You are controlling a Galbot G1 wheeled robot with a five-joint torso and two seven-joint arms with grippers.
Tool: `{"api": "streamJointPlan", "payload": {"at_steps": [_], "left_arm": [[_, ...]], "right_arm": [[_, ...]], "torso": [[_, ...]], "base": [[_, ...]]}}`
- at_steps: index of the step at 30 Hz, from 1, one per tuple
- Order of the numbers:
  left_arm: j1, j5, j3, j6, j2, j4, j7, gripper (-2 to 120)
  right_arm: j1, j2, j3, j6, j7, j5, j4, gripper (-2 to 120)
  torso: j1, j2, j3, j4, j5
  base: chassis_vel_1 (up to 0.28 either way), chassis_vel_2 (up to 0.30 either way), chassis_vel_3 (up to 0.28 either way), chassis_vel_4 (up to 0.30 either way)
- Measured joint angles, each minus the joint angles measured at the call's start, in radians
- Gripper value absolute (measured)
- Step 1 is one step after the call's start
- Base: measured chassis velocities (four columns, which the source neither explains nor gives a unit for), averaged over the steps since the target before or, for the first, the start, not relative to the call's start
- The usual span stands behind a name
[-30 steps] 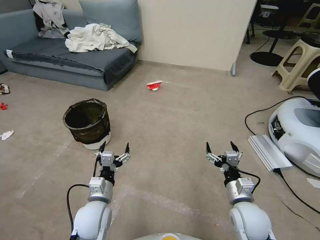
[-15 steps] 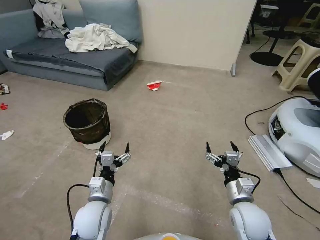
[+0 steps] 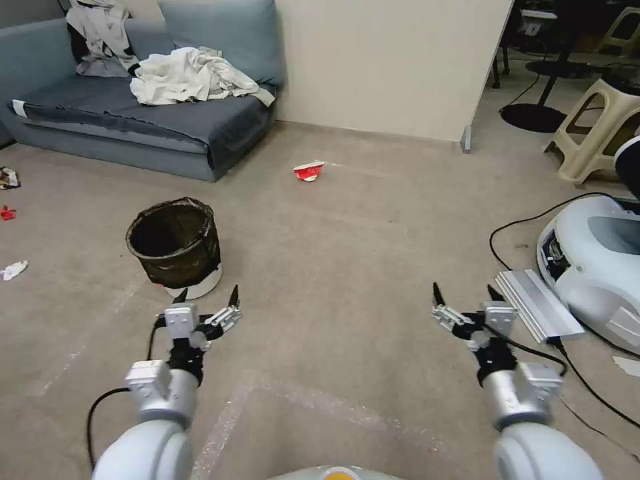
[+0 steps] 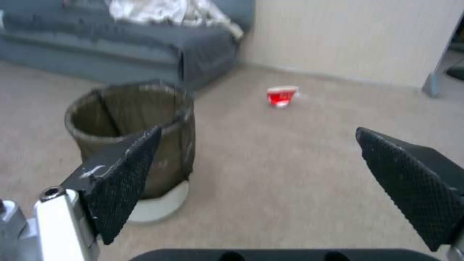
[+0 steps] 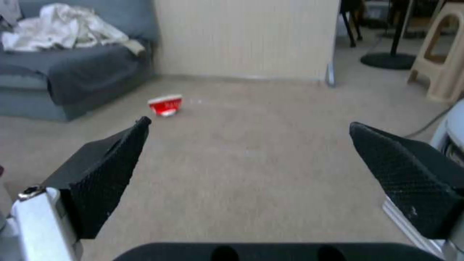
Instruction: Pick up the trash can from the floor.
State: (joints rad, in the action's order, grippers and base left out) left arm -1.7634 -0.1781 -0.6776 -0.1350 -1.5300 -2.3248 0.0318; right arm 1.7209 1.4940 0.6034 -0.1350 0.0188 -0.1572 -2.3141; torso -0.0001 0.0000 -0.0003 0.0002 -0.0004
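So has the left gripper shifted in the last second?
Yes. The left gripper has swung leftward, now below the unmoved trash can's white base, open.

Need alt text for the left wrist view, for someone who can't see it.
The open left claw hovers above the carpet floor, just short of the trash can, a white bin lined with a dark bag. A crushed red cup lies farther off, before a cream wall.
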Motion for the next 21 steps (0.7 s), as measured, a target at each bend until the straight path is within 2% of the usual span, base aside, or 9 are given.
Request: {"api": "streamJointPlan", "payload": {"at_steps": [3,7,21], "left_arm": [[-0.002,0.002,-0.004,0.048,0.001,0.029,0.026,100],[-0.002,0.003,-0.004,0.074,-0.001,0.051,0.032,100],[0.002,0.003,-0.010,0.083,-0.006,0.059,0.030,100]], "right_arm": [[-0.003,-0.005,-0.002,0.038,-0.005,-0.007,0.018,100],[-0.005,-0.008,-0.009,0.063,-0.009,-0.010,0.031,100],[-0.018,-0.021,-0.015,0.101,-0.013,-0.025,0.054,100]], "torso": [[0.000,0.000,0.000,-0.0005,0.0003],[0.000,0.000,0.000,-0.0003,0.0004],[0.000,0.000,0.000,-0.0003,0.0004]], "base": [[0.000,0.000,0.000,0.000],[0.000,0.000,0.000,0.000],[0.000,0.000,0.000,0.000]]}}
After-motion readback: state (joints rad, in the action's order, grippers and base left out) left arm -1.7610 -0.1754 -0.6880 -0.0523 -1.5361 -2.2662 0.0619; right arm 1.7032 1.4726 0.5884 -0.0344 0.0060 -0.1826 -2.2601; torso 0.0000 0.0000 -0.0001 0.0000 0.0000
